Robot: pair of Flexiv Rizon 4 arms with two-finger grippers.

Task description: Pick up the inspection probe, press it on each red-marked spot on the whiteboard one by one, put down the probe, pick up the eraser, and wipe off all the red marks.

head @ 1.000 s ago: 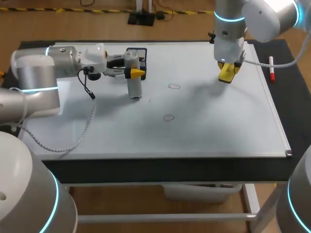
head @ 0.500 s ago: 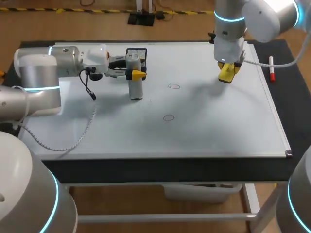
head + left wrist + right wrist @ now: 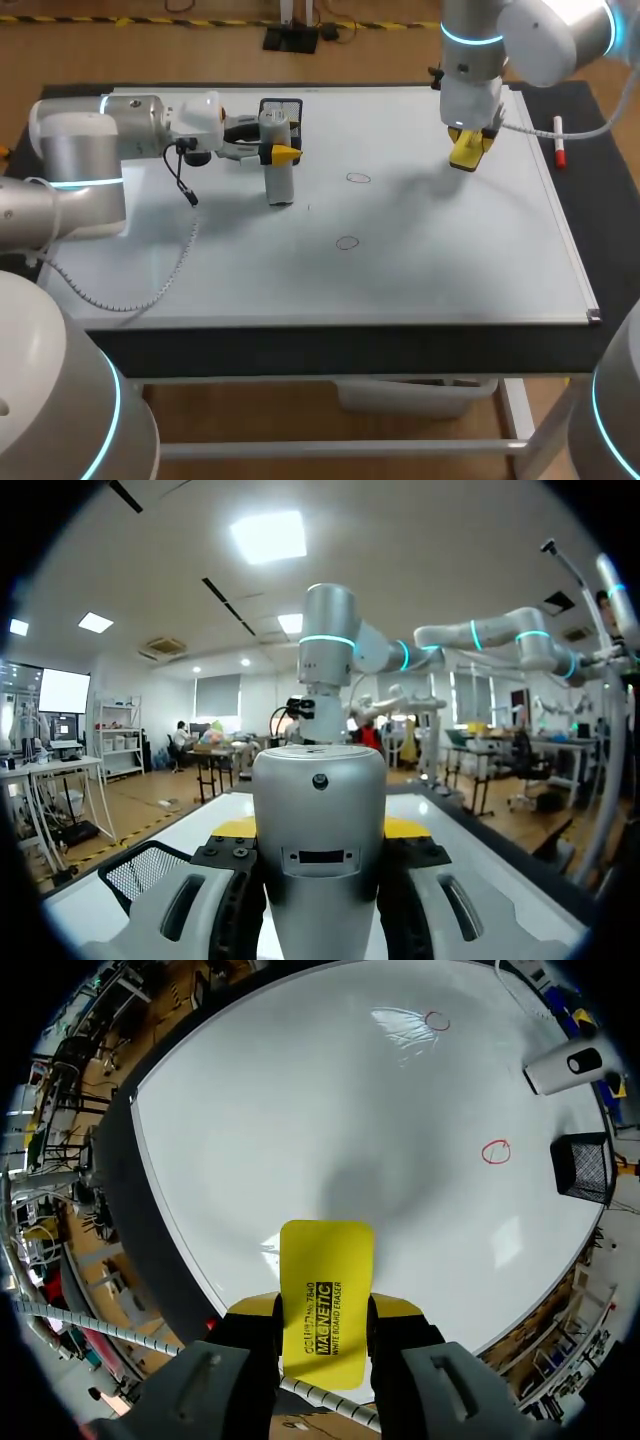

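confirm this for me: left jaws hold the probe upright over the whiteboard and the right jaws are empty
Not quite. The right jaws are not empty: they are shut on the yellow eraser, as the right wrist view shows. The left jaws do hold the probe upright over the whiteboard.

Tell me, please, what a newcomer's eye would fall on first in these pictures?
The left gripper is shut on a silvery white cylindrical probe, held upright over the far left part of the large whiteboard. The right gripper is shut on a flat yellow rectangular eraser above the far right part. Two small red circles sit mid-board between them.
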